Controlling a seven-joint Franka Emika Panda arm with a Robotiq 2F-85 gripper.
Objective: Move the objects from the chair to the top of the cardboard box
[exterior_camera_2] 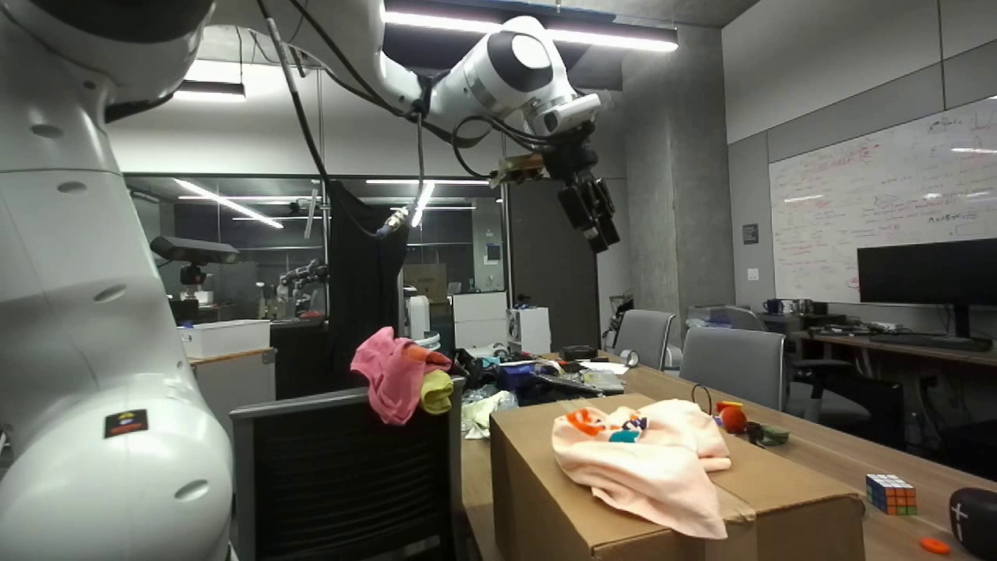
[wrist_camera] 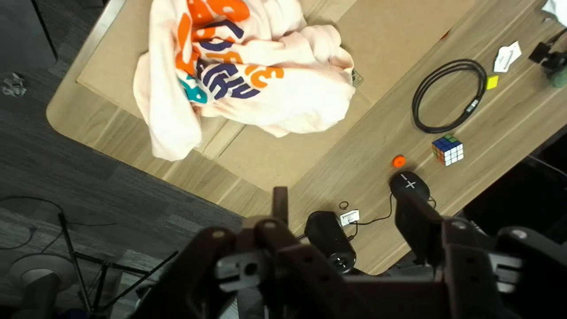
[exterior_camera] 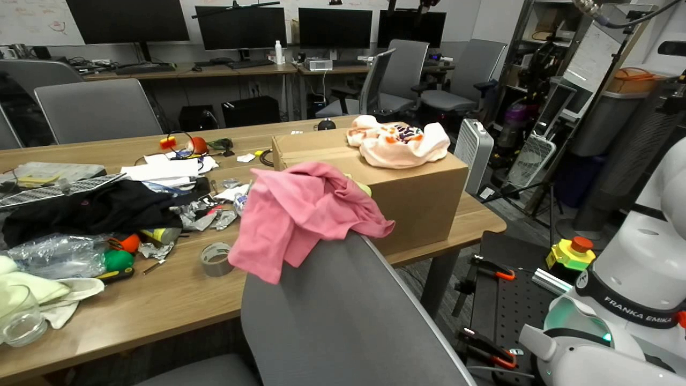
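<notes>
Begin at the left, where the chair [exterior_camera_2: 347, 475] serves as a rail: the pink cloth [exterior_camera_2: 387, 382] is slung over the top of its back and falls down both faces, so its own weight probably holds it there. Against it, near the corner, hangs the yellow-green cloth [exterior_camera_2: 436, 393]; how much of that lies beneath the pink you can't tell, nor whether the orange patch [exterior_camera_2: 425, 358] is a third piece. Pinch too deep and the pieces may come away together.

Next comes the cardboard box [exterior_camera_2: 530, 467], standing on the table [exterior_camera_2: 826, 456] near the chair, which should make your carry short. High over this end of the table hangs your gripper [exterior_camera_2: 604, 238], and the wrist view shows its fingers [wrist_camera: 416, 223] spread with nothing between them. With one piece up and others waiting, a swing over to the chair looks due, and that spread would suit it.

Lower and further right, the peach cloth [exterior_camera_2: 646, 463] sits bunched on the box top, a loose end spilling past the edge; most of its bulk is on the cardboard, so it ought not to slide. Farthest right, a toy cube [exterior_camera_2: 891, 495] and a black speaker [exterior_camera_2: 974, 520] rest on the table beside the box, probably no part of your job.
</notes>
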